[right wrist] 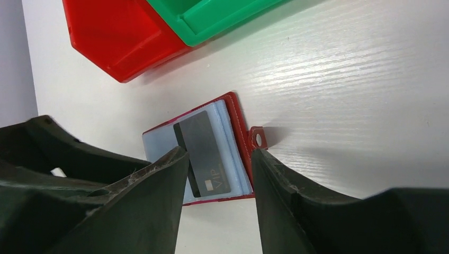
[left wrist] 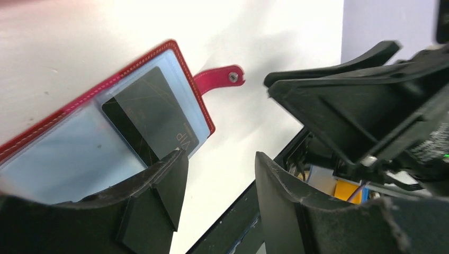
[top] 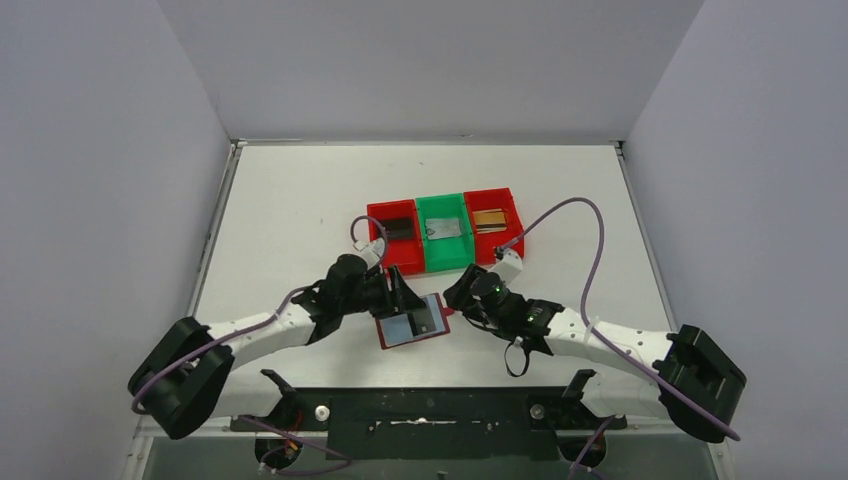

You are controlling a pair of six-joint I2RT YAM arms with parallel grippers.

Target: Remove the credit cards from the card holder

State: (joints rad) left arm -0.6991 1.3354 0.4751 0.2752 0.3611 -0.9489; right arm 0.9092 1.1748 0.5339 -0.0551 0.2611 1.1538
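Note:
The dark red card holder (top: pixel 392 338) lies open on the table between my two grippers, its pale blue-grey sleeves facing up. A dark credit card (top: pixel 428 318) marked VIP lies on its right sleeve, sticking partly out. It also shows in the left wrist view (left wrist: pixel 151 114) and in the right wrist view (right wrist: pixel 204 151). My left gripper (top: pixel 403 292) is open and empty above the holder. My right gripper (top: pixel 461 297) is open and empty just right of the holder, by the snap tab (right wrist: pixel 258 138).
Three bins stand in a row behind the holder. The left red bin (top: pixel 378 214) holds a dark card, the green bin (top: pixel 440 262) a silvery card, and the right red bin (top: pixel 510 205) a gold card. The table's near edge is close in front of the holder.

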